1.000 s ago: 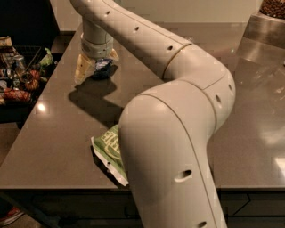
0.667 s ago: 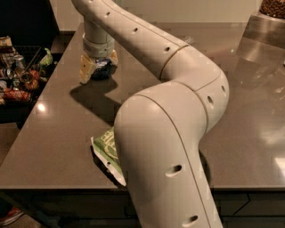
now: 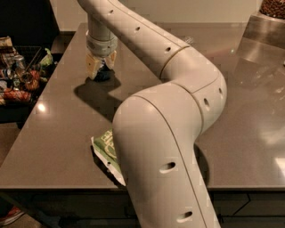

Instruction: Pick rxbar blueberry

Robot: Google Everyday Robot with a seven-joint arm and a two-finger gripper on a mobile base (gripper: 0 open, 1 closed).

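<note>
The rxbar blueberry [image 3: 103, 75] is a small dark-blue wrapper lying on the grey table [image 3: 58, 120] at the far left. My gripper [image 3: 101, 67] hangs straight down over it from the long white arm [image 3: 151, 40]. Its pale yellow fingers [image 3: 92, 67] stand apart on either side of the bar, low near the table top. The gripper is closing, and the bar is partly hidden behind the fingers. The arm's shadow falls on the table just in front of the bar.
A green chip bag [image 3: 105, 148] lies near the table's front edge, half hidden by my arm's big near link [image 3: 164, 169]. A wire basket of snacks [image 3: 18, 75] stands off the table's left edge. A raised metal counter [image 3: 262, 29] with a bowl [image 3: 272, 8] is at the back right.
The gripper has shifted slightly to the right, so that it now sits over the dark-blue bar with its fingers either side of it. The chip bag has not moved.
</note>
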